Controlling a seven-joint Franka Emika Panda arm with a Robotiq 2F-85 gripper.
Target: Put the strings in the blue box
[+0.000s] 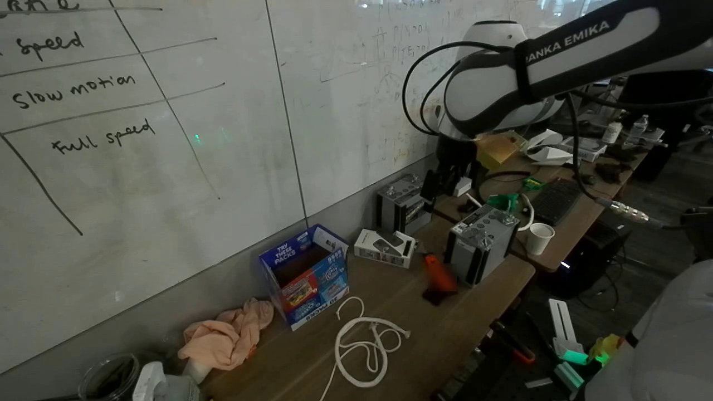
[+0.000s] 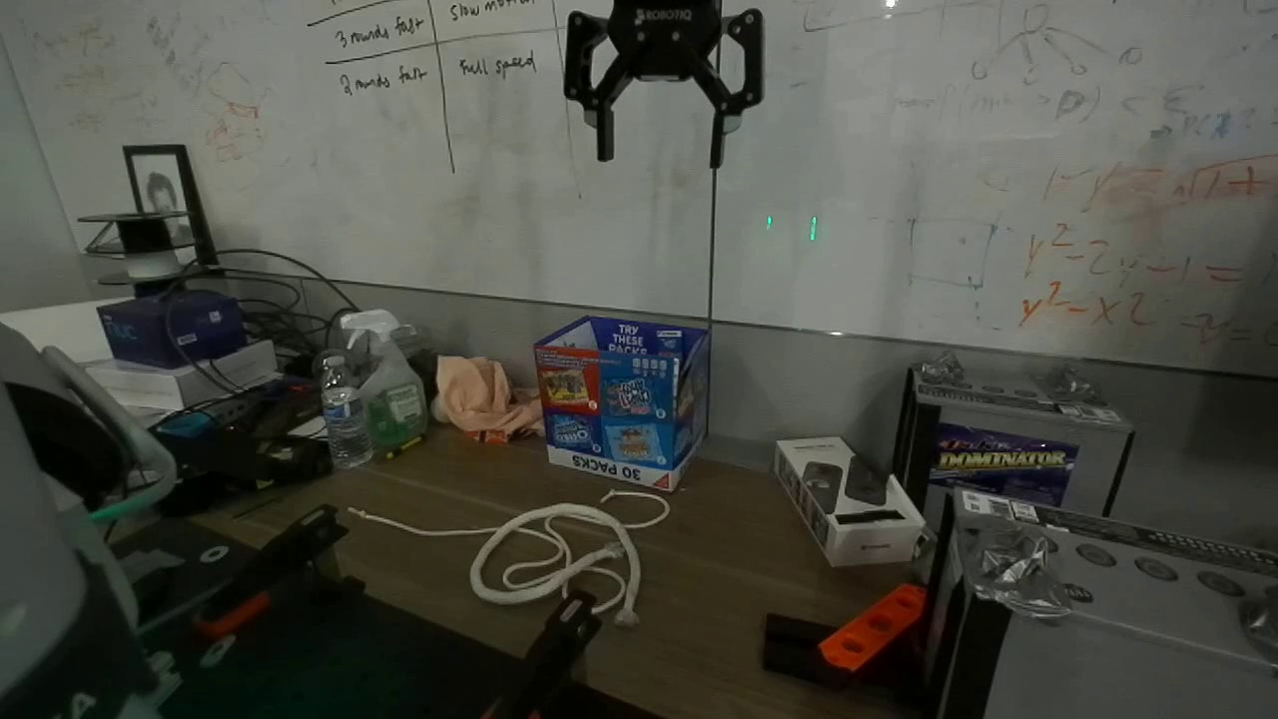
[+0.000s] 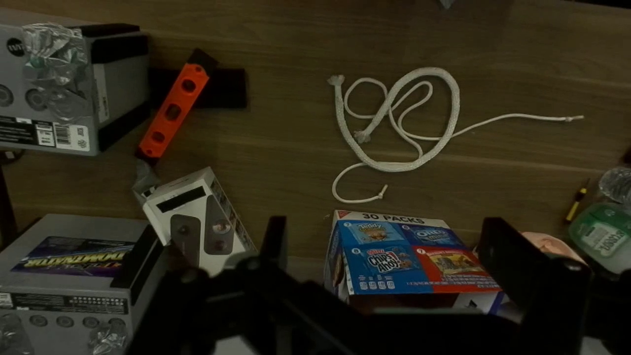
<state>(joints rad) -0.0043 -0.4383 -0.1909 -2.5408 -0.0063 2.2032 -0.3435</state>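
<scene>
Claw [image 2: 661, 157] spread wide, nothing in its grasp, hanging high over the bench [image 2: 719, 549] and well apart from everything on it; the wide stance likely suits a straight descent onto slack cord.

Strings [image 3: 380, 112] on the bench, between the blue box [image 2: 624, 399] and the front edge. Looks like two: a thick cord [image 3: 454, 98] in a ring, frayed at its ends, and a thin cord [image 3: 532, 117], knotted at its ends, tangled with it. Loose and flat; they may slide if you nudge them. Pinch at a crossing, I'd say, for a chance of lifting both, or allow for two trips.

Box stands upright by the back edge, under the whiteboard [image 2: 399, 220], mouth up, presumably so you can release from overhead. Peach cloth [image 2: 479, 394] and white carton [image 2: 849, 499] flank it along that edge, seemingly out of your path. Transfer not yet begun, by my reading.
</scene>
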